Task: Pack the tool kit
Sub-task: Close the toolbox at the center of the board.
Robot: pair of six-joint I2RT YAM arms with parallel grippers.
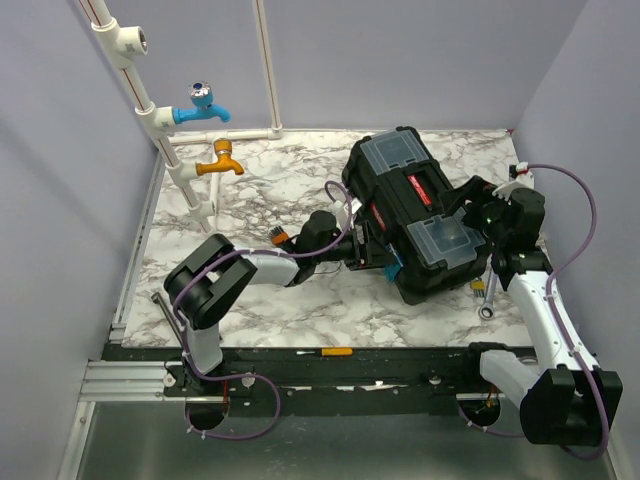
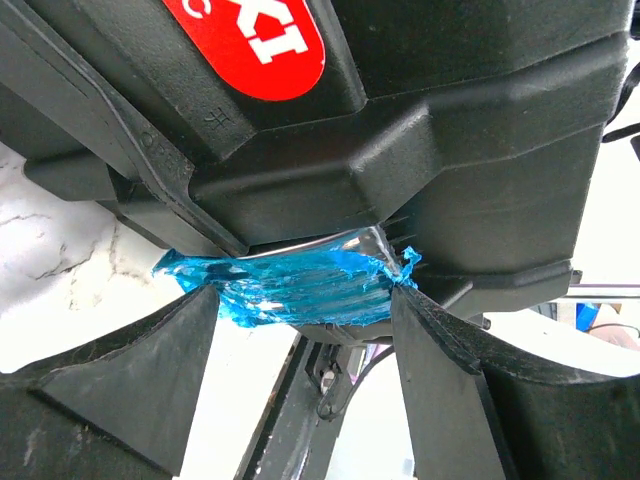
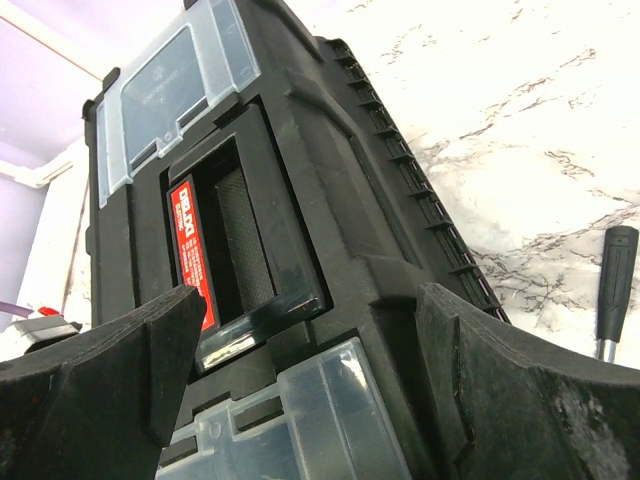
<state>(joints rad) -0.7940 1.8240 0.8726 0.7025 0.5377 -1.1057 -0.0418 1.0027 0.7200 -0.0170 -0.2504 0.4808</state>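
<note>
The black toolbox point(image 1: 415, 210) lies slantwise at the middle right of the table, lid shut, with two clear-lidded compartments and a red-black handle point(image 3: 240, 240). My left gripper point(image 1: 368, 250) is at the box's front side. In the left wrist view it point(image 2: 300, 300) is open, with a finger on each side of the teal latch point(image 2: 300, 285) and not closed on it. My right gripper point(image 1: 470, 212) is open at the box's right end. In the right wrist view it point(image 3: 310, 310) sits just above the lid by a clear compartment point(image 3: 300, 420).
A wrench point(image 1: 487, 296) lies on the table right of the box. A black tool handle point(image 3: 615, 280) lies on the marble. A yellow-handled screwdriver point(image 1: 335, 352) rests on the front rail. Blue point(image 1: 200, 108) and orange point(image 1: 220, 163) taps on white pipes stand at the back left.
</note>
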